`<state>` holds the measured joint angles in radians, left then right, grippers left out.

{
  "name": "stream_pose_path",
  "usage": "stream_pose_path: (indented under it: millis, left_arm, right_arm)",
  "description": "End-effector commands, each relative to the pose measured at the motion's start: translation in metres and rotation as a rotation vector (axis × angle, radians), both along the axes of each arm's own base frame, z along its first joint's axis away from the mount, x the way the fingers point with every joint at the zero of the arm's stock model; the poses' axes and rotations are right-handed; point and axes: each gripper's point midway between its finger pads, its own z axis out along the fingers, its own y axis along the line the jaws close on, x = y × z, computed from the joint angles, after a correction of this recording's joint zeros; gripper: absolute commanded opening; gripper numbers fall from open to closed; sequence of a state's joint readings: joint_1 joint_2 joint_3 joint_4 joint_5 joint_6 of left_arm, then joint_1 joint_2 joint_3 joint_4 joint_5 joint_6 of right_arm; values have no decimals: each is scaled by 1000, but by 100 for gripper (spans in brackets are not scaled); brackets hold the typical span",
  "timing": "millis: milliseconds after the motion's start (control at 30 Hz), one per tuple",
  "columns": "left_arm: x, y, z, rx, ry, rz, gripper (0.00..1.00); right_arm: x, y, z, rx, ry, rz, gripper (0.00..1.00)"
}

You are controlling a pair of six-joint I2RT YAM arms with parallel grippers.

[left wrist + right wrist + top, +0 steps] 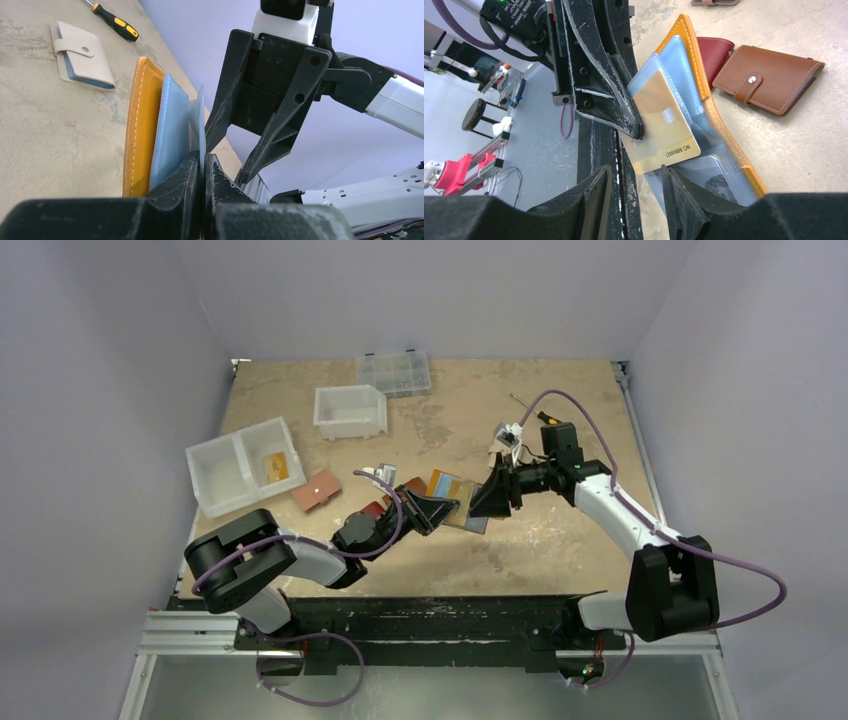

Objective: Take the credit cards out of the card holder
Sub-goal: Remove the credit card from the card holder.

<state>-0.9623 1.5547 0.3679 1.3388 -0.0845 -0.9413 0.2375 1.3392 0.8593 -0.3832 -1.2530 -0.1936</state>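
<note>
Right wrist view first: line up the right tool (pixel 636 197) with the free lower edge of the gold credit card (pixel 664 127), which pokes out of a clear sleeve (pixel 649 70) of the card holder (pixel 689 45). Ease forward until that edge sits well between the fingers. Then close on the card alone, not on the plastic beneath it or on the second card (pixel 709 175) in the lower pocket. Pull along the card's length, straight out of the pocket mouth and away from the left tool (pixel 640 131). Avoid twisting, which would likely bind the card in the sleeve. Stay clear of the left tool's fingertips, very near the card's corner. Brace the card holder against the pull, or risk dragging the whole thing along.

Right tool: about half apart, ample for a thin card, touching and gripping nothing, just short of the card's edge.

Left tool: pressed together on the clear sleeve, which shows as a thin sheet between the pads in the left wrist view, holding the pages fanned open. Cannot tell whether the pinch also catches the gold card's corner.

Card holder: near the middle of the counter (pixel 560 440), between both arms, with its mustard cover tilted up. Just beside it, a dark red wallet (pixel 716 52) and a brown wallet (pixel 769 75).
</note>
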Motion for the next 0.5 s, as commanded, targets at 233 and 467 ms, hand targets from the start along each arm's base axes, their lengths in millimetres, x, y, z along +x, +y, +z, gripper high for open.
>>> stream_pose_path:
  millis: [233, 467]
  left_arm:
    - [-2, -1, 62, -150, -149, 23, 0]
    - [-3, -2, 71, -159, -170, 38, 0]
  right_arm:
    - [3, -3, 16, 58, 0, -9, 48]
    - [5, -5, 17, 63, 8, -25, 49]
